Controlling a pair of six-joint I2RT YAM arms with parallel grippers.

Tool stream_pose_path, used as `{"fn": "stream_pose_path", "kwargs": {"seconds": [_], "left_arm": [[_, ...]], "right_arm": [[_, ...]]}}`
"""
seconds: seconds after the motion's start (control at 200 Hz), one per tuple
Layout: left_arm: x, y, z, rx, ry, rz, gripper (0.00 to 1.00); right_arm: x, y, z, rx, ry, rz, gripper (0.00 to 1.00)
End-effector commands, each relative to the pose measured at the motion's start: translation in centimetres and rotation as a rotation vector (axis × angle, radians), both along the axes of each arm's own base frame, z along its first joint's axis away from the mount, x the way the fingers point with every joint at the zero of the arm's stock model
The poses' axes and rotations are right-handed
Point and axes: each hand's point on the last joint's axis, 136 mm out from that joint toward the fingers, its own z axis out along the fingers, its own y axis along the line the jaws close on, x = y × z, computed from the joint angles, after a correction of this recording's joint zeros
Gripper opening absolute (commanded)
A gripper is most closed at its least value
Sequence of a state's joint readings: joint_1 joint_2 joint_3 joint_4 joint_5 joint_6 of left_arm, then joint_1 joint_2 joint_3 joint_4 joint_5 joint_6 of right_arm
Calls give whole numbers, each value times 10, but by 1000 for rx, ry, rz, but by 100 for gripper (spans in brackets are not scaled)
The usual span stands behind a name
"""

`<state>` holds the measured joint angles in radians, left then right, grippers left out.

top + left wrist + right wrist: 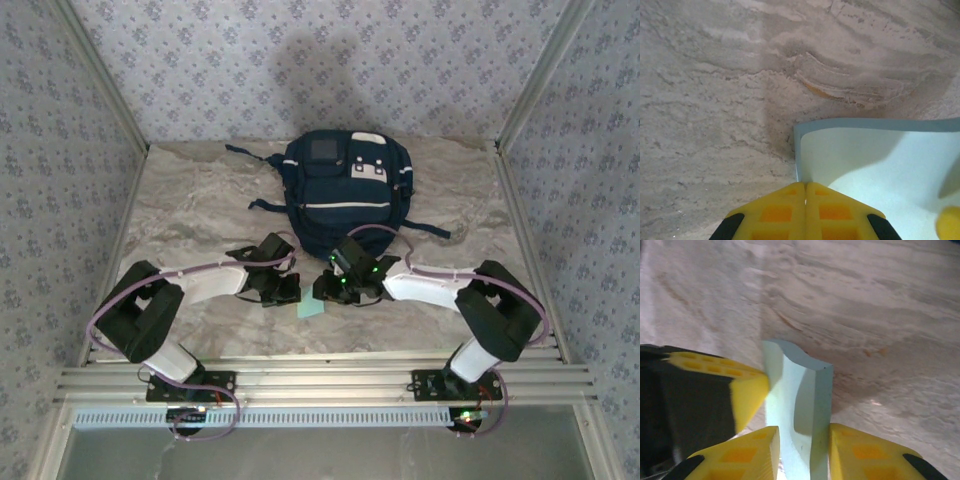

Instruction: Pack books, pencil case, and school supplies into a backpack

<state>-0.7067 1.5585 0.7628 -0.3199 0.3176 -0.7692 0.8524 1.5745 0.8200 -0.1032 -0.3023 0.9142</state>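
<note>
Soft even light; wrist views blurred up close.

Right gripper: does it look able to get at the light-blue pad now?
Probably yes: the right gripper straddles the pad, one finger each side; the left gripper pinches a different edge.

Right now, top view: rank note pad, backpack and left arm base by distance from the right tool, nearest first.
1. note pad - between the fingers of the right tool, front centre of the table.
2. backpack - behind the tool, back centre.
3. left arm base - far left, at the near edge.
</note>
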Motion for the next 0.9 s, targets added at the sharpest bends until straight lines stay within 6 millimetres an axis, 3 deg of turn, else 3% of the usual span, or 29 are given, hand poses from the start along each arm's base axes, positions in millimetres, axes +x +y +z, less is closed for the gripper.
{"fn": "stream_pose_path", "kwargs": {"seconds": [0.0,0.25,0.44,0.65,0.825,0.894], "left_arm": [[-20,24,-32,121,81,14,0],[-20,24,-30,120,78,14,0],[-21,27,-28,123,74,22,0],[-18,25,-25,122,68,16,0],[-17,26,-21,123,63,20,0],[-17,25,-20,123,63,18,0]], "right_arm": [[-2,26,23,143,-23,46,30],[-5,37,8,130,10,74,32],[-3,17,0,20,19,34,30],[-1,15,-2,-24,18,30,41],[0,16,0,-33,11,36,43],[1,16,3,-32,9,39,52]]}}
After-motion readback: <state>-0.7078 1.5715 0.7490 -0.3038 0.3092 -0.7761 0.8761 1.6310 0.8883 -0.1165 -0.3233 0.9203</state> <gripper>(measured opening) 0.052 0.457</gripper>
